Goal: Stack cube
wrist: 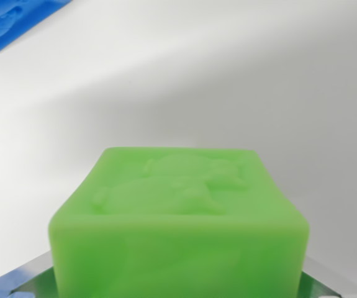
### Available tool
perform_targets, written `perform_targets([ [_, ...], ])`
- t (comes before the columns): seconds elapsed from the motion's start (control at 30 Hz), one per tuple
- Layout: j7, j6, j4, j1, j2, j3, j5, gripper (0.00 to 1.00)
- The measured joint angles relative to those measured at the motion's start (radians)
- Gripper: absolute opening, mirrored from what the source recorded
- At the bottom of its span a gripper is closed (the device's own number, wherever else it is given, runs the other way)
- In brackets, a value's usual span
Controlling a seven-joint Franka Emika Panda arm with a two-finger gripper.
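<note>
A green cube (pixel 178 217) with a raised figure on its top face fills the lower half of the wrist view, very close to the camera. My gripper (pixel 178 282) is shut on it: a metal finger (pixel 26 276) presses against its left side and the other finger (pixel 327 279) shows at its right side, both cut off by the bottom edge. A blue cube (pixel 10 22), also embossed, sits in the top left corner, far from the green one and partly out of frame. Whether the green cube rests on the surface or hangs above it is hidden.
A plain white tabletop (pixel 228 81) spans the view behind the green cube, with a soft grey shadow band running diagonally across it.
</note>
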Motion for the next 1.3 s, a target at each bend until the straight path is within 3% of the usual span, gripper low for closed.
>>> perform_targets([
  [0.37, 0.022, -0.071, -0.013, 0.015, -0.087, -0.022, -0.031, 0.0],
  [0.63, 0.04, -0.128, -0.019, 0.017, -0.155, -0.029, -0.056, 0.0],
  [1.3, -0.061, -0.182, 0.073, 0.03, -0.114, 0.001, -0.066, 0.0],
])
